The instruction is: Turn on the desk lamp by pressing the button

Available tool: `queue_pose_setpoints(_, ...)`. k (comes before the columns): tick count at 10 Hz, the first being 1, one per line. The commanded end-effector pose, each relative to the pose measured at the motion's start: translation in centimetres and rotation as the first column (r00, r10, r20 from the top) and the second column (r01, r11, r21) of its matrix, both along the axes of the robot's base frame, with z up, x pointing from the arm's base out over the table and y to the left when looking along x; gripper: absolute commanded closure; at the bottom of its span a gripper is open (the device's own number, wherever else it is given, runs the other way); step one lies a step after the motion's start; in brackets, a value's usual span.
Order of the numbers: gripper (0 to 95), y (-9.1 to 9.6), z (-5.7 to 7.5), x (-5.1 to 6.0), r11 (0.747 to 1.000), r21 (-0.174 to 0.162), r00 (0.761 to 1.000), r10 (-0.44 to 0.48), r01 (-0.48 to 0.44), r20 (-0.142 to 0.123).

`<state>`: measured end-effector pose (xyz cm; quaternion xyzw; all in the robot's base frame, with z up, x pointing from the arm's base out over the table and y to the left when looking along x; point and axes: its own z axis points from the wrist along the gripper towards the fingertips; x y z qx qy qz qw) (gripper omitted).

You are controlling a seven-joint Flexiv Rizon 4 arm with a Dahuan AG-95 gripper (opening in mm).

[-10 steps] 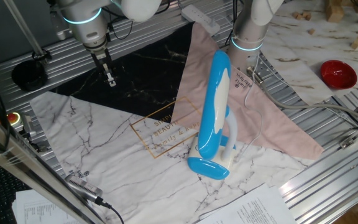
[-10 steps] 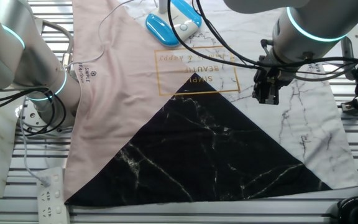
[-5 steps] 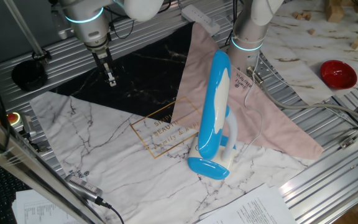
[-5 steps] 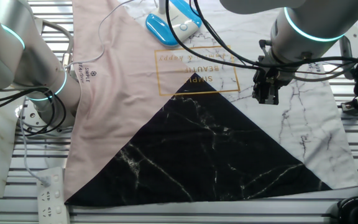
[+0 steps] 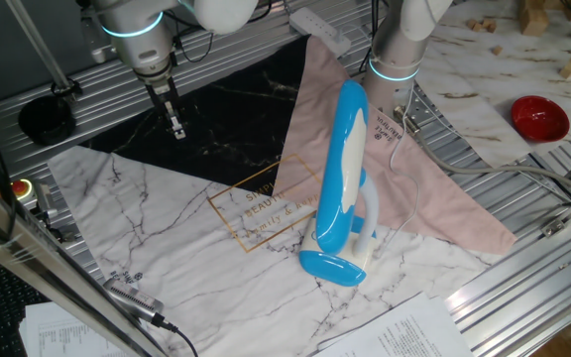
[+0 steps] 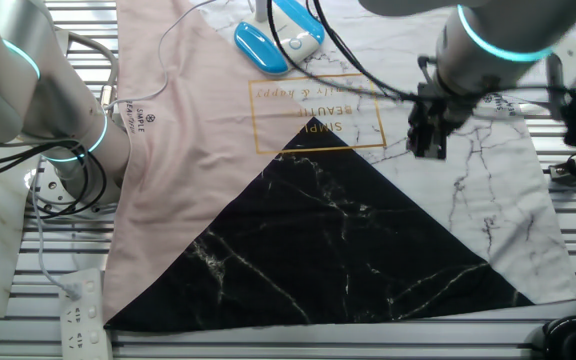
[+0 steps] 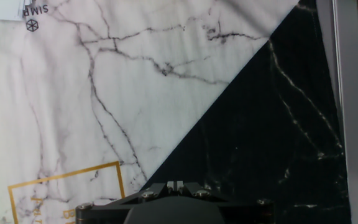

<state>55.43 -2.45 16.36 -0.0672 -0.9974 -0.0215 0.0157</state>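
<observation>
A marble-patterned mat (image 5: pixel 167 228) of white, black and pink panels is spread across the frame. The desk lamp (image 5: pixel 342 188) is seen right of centre on its white panel, head upright above the oval base. A red bowl (image 5: pixel 539 117) is seen at the upper right; its contents cannot be made out. The gripper (image 5: pixel 176 126) is held pointing down at the upper left, above the mat, well apart from the lamp. Its fingers are closed.
</observation>
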Motion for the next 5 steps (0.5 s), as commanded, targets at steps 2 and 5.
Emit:
queue_pose_setpoints(2,95.0,2.9,-0.3,-0.1,1.000,0.003,1.000,-0.029,0.029,-0.001)
queue_pose_setpoints(5,95.0,5.3,0.2,-0.8,1.000,0.007,1.000,-0.030,0.030,-0.004)
